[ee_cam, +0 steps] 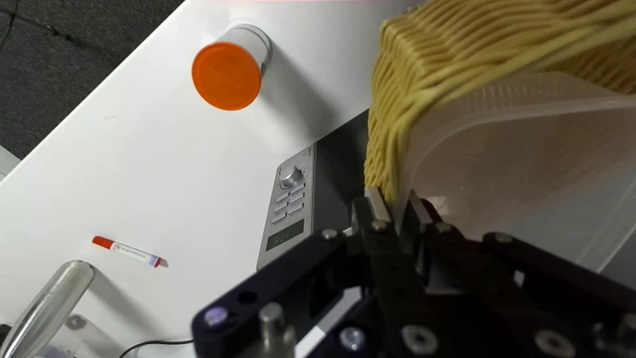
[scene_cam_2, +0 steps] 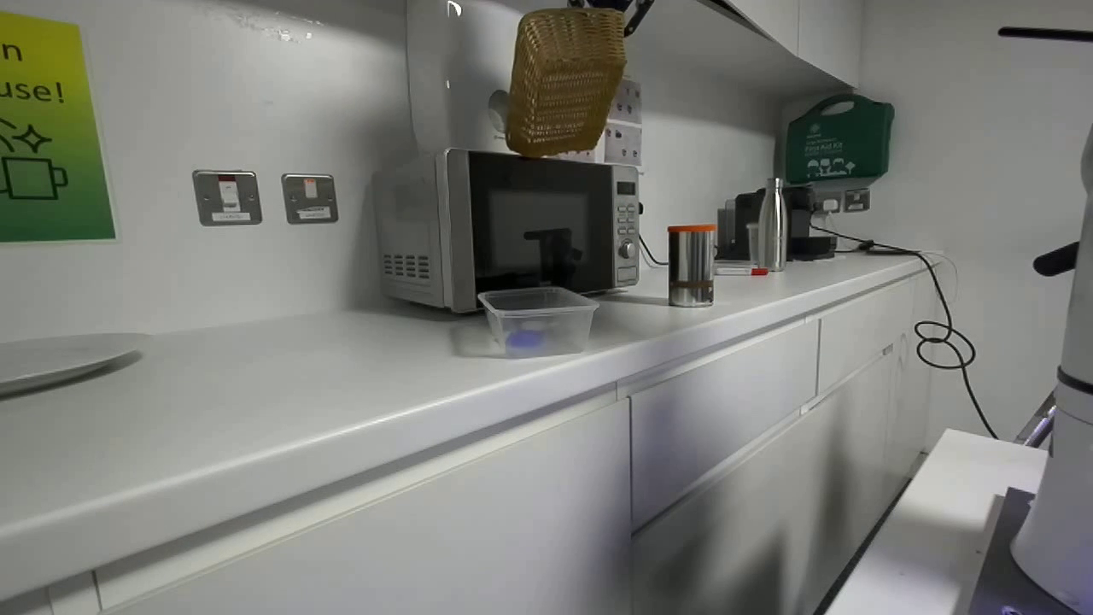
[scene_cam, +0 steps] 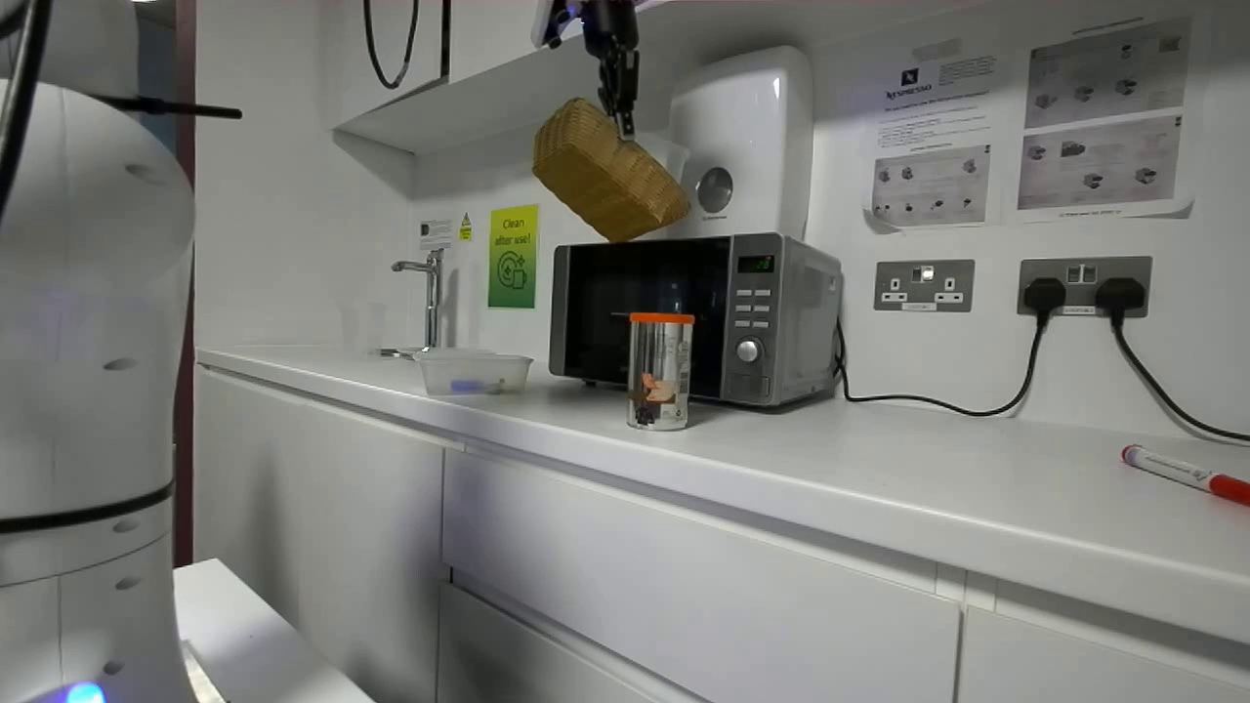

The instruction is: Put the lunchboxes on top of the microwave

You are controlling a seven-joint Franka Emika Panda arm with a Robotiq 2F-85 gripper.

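Our gripper (ee_cam: pixel 398 205) pinches the basket (scene_cam: pixel 601 176) and nested tub (ee_cam: pixel 526 154); both hang tilted below it, near the top front edge of the microwave (scene_cam_2: pixel 534 224); we likely need to level them over its top.

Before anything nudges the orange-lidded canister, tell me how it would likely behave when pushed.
Pushed near the top, the orange-lidded canister would probably tip, since it stands upright and is taller than it is wide. Once over, it would likely roll, given its round body. Its smooth, shiny side might also be slippery to grip.
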